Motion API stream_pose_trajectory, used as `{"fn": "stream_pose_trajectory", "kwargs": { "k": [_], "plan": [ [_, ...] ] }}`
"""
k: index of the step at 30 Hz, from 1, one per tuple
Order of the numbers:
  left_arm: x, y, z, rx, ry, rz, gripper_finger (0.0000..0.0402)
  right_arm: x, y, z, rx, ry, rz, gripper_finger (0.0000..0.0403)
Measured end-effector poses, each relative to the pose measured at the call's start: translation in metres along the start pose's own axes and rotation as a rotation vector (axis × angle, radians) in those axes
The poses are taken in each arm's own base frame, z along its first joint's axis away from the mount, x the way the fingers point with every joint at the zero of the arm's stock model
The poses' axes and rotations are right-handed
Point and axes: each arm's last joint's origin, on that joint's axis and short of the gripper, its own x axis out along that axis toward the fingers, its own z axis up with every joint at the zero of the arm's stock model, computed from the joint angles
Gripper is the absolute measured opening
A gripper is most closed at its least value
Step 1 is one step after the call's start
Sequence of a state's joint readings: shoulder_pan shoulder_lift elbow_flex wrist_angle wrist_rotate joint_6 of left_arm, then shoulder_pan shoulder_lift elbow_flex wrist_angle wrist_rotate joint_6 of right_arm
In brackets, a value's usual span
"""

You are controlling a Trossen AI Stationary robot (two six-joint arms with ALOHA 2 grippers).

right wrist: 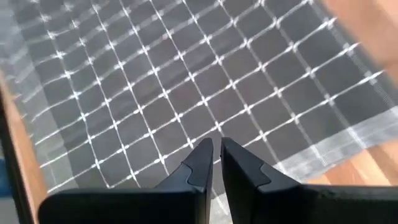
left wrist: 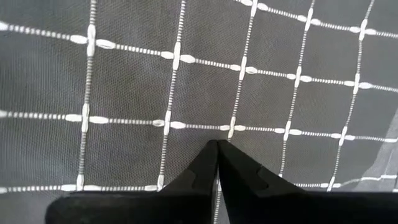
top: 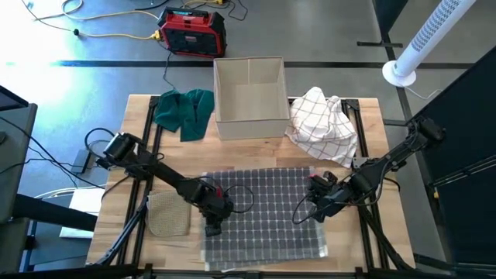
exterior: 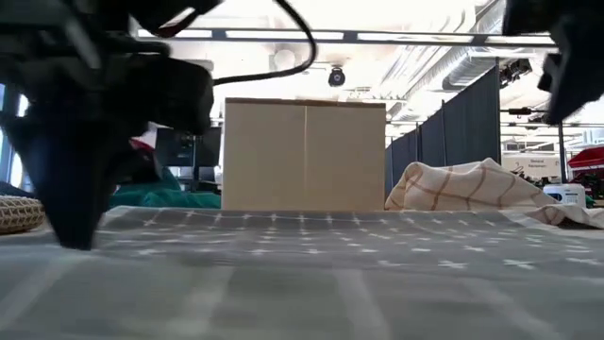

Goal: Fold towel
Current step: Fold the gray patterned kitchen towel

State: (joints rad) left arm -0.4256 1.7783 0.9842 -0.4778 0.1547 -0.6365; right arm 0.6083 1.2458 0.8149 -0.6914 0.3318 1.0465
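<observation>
Grey woven towel [left wrist: 124,81] with a grid of thin white lines fills the left wrist view, flat and taut directly under the left gripper [left wrist: 217,149], whose 2 dark fingers are pressed together, tips at or just above the weave (contact is hard to judge). From above, this towel [top: 263,213] lies spread as a rectangle on the wooden table [top: 364,240], its front edge paler and close to the table's front edge. The left gripper [top: 212,227] sits at the towel's left edge, the right gripper [top: 316,214] at its right edge. In the right wrist view, the right gripper [right wrist: 216,147] has its fingers nearly closed with a thin gap, hovering over the cloth near its pale hem; whether they pinch any fabric cannot be told.
</observation>
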Motion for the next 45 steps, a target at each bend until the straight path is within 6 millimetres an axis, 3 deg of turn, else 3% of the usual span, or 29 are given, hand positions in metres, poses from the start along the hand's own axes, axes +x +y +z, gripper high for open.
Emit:
{"fn": "stream_pose_trajectory", "kwargs": {
  "k": [5,10,13,16,27,34,40,45],
  "plan": [
    [-0.059,0.001,0.006,-0.001,-0.195,-0.024,0.0000,-0.005,0.009,0.013,-0.045,-0.068,0.071,0.0020],
    [-0.111,0.004,-0.004,0.067,-0.397,0.032,0.0001,-0.014,0.008,0.037,0.066,-0.101,0.066,0.0027],
    [-0.130,0.010,-0.013,0.110,-0.440,0.108,0.0001,-0.022,0.004,0.050,0.063,-0.075,0.037,0.0035],
    [-0.137,0.021,-0.020,0.109,-0.401,0.169,0.0001,-0.029,-0.003,0.057,0.005,-0.011,-0.002,0.0052],
    [-0.140,0.058,-0.017,-0.068,-0.204,0.121,0.0013,-0.023,-0.040,0.052,-0.292,0.179,-0.153,0.0155],
    [-0.141,0.061,-0.016,-0.111,-0.210,0.121,0.0087,-0.007,-0.049,0.050,-0.359,0.178,-0.129,0.0198],
    [-0.142,0.088,-0.010,-0.037,-0.180,0.190,0.0163,0.008,-0.058,0.036,-0.408,0.216,-0.141,0.0203],
    [-0.121,0.108,-0.016,0.055,-0.158,0.217,0.0212,0.025,-0.065,0.027,-0.446,0.194,-0.124,0.0203]
  ]
}}
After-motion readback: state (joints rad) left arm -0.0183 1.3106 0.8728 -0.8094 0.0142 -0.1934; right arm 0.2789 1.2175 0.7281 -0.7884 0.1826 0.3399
